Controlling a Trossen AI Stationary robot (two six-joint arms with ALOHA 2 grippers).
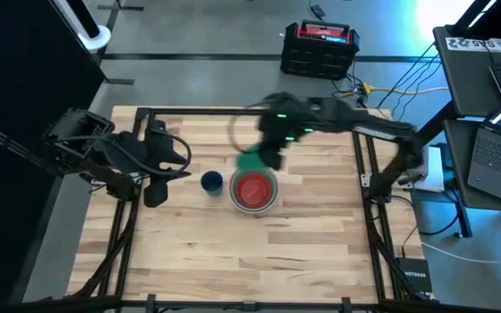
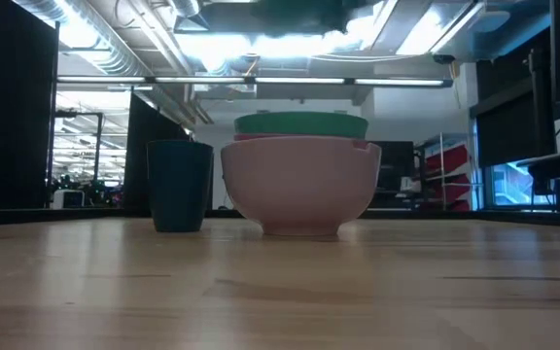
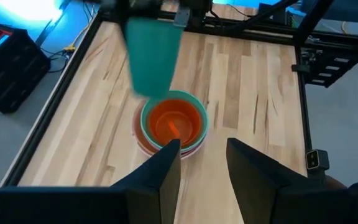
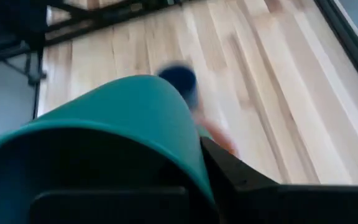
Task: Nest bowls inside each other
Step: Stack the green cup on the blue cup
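Observation:
A stack of nested bowls (image 1: 253,191) stands mid-table, pale pink outermost (image 2: 299,190), a teal-green rim above it (image 2: 301,124) and an orange-red bowl innermost (image 3: 174,121). A dark blue cup (image 1: 212,183) stands upright on its base just left of the stack. My right gripper (image 1: 272,155) is raised over the stack's far side, shut on a green cup (image 3: 151,56). My left gripper (image 3: 204,155) waits open at the table's left, above the wood. My right gripper holds the green cup by its rim wall (image 4: 188,140). One finger (image 4: 229,180) lies outside the wall, and the other seems to sit inside the cup's dark hollow. It comes slanting down from the far right. The cup hangs mouth up, tilted, clear of the stack.
Black frame rails (image 1: 364,174) run along the table's left, right and far sides. A black case (image 1: 320,48) sits on the floor beyond the far edge, and laptops (image 1: 494,148) stand to the right. Bare wood (image 1: 250,261) stretches toward the near edge.

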